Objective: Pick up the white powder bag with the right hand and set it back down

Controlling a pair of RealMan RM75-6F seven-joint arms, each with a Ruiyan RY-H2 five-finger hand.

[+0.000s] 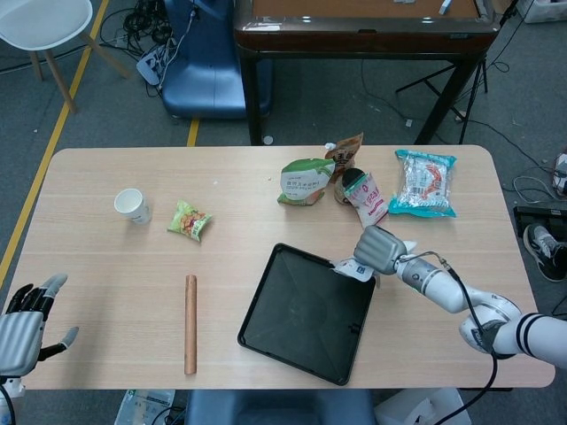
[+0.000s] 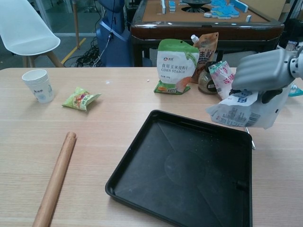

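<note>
My right hand [image 1: 379,249] [image 2: 262,70] grips the white powder bag [image 2: 241,111] [image 1: 353,268] from above and holds it over the far right corner of the black tray [image 1: 306,312] [image 2: 184,175]. The bag hangs crumpled below the hand, clear of the tray's rim in the chest view. At the table's near left corner my left hand [image 1: 22,325] rests with its fingers spread and nothing in them; only the head view shows it.
Behind the tray stand a green corn starch pouch [image 2: 176,60], a brown spouted pouch [image 2: 205,46], a dark jar [image 2: 207,81] and a red-and-white packet [image 2: 221,80]. A teal snack pack [image 1: 425,182] lies far right. To the left are a wooden rolling pin [image 1: 190,322], a green snack bag [image 1: 190,220] and a paper cup [image 1: 132,205].
</note>
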